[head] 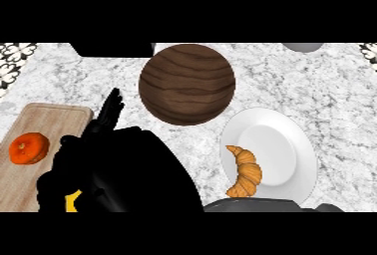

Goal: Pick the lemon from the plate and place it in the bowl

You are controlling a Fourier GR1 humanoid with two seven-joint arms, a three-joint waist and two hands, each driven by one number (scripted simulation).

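Observation:
A round dark wooden bowl (187, 83) stands at the back middle of the counter. To its right and nearer lies a white plate (274, 144) with a croissant (246, 172) on its left rim; no lemon lies on it. My right hand (121, 164) fills the lower left, large and raised, with some fingers (110, 107) pointing up beside the bowl's lower left. A small yellow patch, the lemon (71, 201), shows in its curled lower part. A dark grey part of my right arm (254, 205) sits at the lower edge below the plate.
A wooden cutting board (44, 124) lies at the left with an orange fruit (29, 148) on it. A dark object (110, 49) and a grey one (302, 46) sit at the counter's far edge. Marble counter shows between bowl and plate.

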